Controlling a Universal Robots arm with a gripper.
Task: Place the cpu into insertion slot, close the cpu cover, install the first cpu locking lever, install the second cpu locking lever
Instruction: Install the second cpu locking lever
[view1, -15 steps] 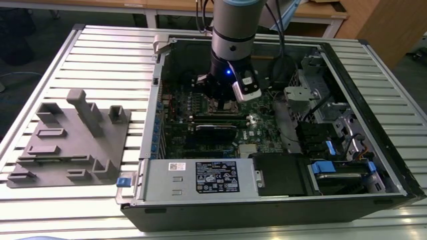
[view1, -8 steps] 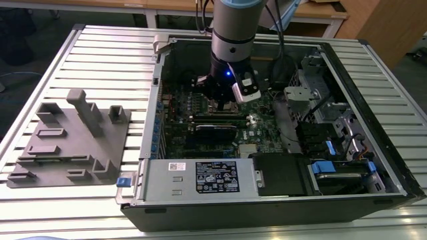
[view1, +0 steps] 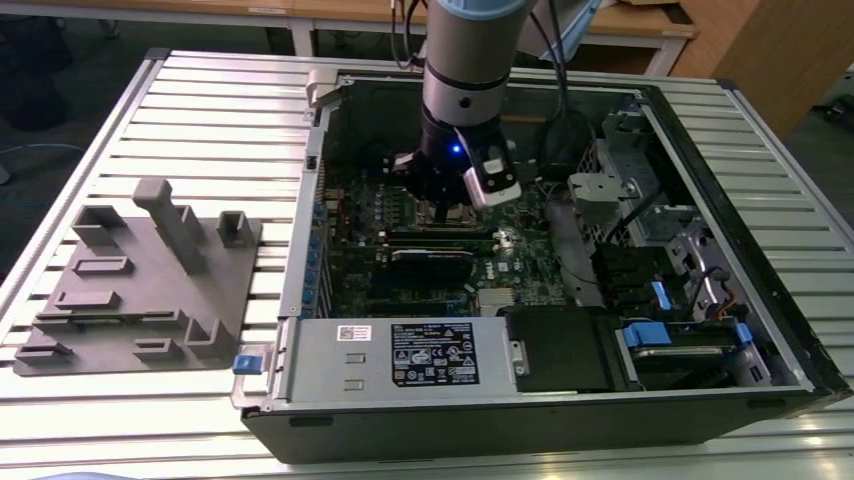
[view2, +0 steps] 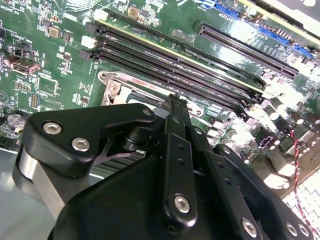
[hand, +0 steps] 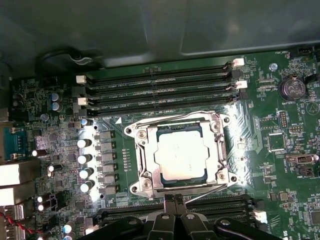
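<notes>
Cpu (hand: 179, 159) sits in slot (hand: 150, 170), cover (hand: 216, 150) down over it; my hand (hand: 173, 202) hovers at socket edge, fingers together, empty.

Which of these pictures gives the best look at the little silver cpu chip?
The first wrist view: it looks nearly straight down on the cpu, seated in the insertion slot with the cpu cover framing it. In the second wrist view the gripper blocks all but a corner of the metal frame. In the exterior view the arm stands over that spot.
</notes>
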